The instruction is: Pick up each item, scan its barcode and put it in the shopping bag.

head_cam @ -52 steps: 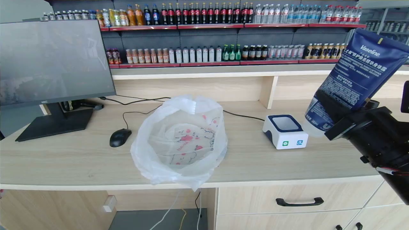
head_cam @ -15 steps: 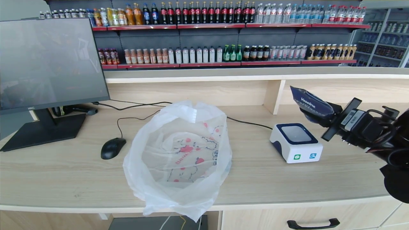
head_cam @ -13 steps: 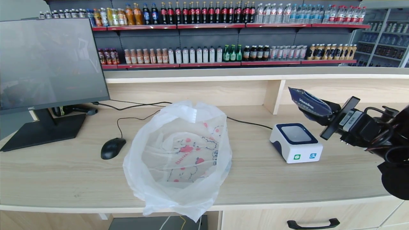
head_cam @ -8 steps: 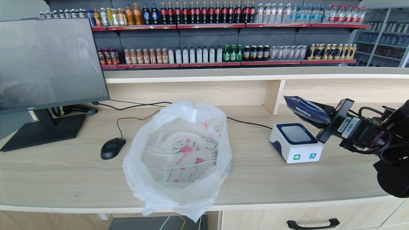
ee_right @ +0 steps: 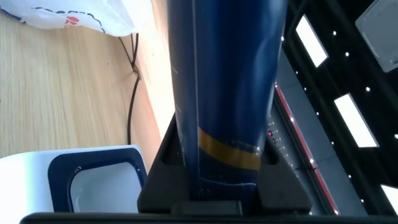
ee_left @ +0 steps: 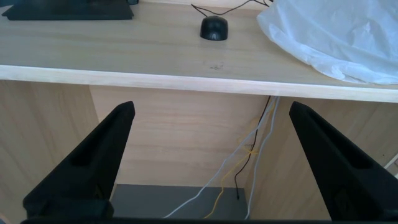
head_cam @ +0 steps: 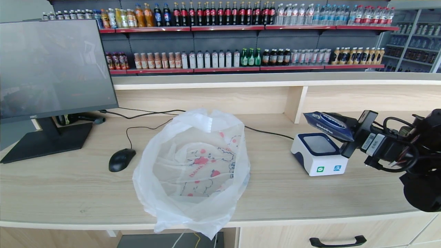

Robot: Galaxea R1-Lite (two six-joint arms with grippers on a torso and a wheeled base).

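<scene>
A dark blue lotion tube (head_cam: 327, 124) (ee_right: 224, 81) lies nearly level in my right gripper (head_cam: 356, 134), which is shut on its lower end. The tube's crimped end hangs just above the back left of the white scanner (head_cam: 318, 155) (ee_right: 93, 180) with the navy top. The translucent white shopping bag (head_cam: 193, 165) (ee_left: 336, 31) stands open in the middle of the counter, its own printed design showing inside. My left gripper (ee_left: 211, 109) is open, held low in front of the counter's front edge, with nothing between its fingers.
A black mouse (head_cam: 120, 160) (ee_left: 214, 27) sits left of the bag, and a monitor (head_cam: 51, 65) stands at the far left. A black cable (head_cam: 268, 132) runs from the scanner behind the bag. Drink shelves line the back wall. Bare counter lies between bag and scanner.
The right gripper has tipped the tube from upright to nearly flat and brought it down and left over the scanner. The head camera shifted after the earliest frame.
</scene>
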